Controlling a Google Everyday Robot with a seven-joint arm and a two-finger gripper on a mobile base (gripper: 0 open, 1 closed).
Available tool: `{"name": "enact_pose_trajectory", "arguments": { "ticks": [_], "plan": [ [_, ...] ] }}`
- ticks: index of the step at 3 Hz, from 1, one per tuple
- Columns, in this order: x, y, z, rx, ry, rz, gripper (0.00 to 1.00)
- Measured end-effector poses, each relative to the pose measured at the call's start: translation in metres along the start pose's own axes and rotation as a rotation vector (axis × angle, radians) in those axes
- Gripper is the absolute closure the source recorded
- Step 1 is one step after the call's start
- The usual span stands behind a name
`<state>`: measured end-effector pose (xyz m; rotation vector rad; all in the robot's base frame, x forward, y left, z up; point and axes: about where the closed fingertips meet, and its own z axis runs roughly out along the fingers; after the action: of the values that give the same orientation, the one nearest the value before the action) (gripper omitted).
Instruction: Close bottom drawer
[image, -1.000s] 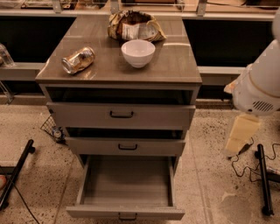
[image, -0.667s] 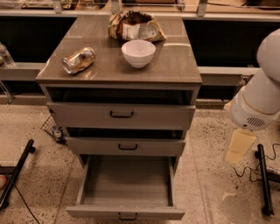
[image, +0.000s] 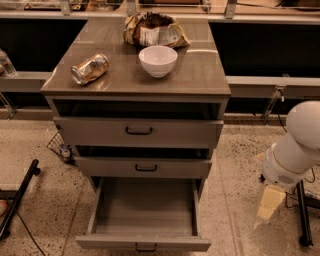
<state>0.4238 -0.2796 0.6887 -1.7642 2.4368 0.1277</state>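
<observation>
Bottom drawer (image: 144, 214) sits wide open — gripper (image: 269, 204) low, off its right, prob. positioning to push; grip state can't tell.

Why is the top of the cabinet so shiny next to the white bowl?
In the camera view, light reflects off the smooth cabinet top as pale glare right of the white bowl; the gaps above the two upper drawers sit in dark shadow; the open bottom drawer is evenly lit inside; the gripper hangs low, right of the cabinet.
</observation>
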Motion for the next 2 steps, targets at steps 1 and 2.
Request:
{"name": "enact_pose_trajectory", "arguments": {
  "ticks": [1, 2],
  "plan": [
    [0.0035, -0.0006, 0.0118, 0.0, -0.008, -0.003, 0.0],
    [0.0005, 0.0041, 0.0131, -0.015, -0.008, -0.025, 0.0]
  ]
}}
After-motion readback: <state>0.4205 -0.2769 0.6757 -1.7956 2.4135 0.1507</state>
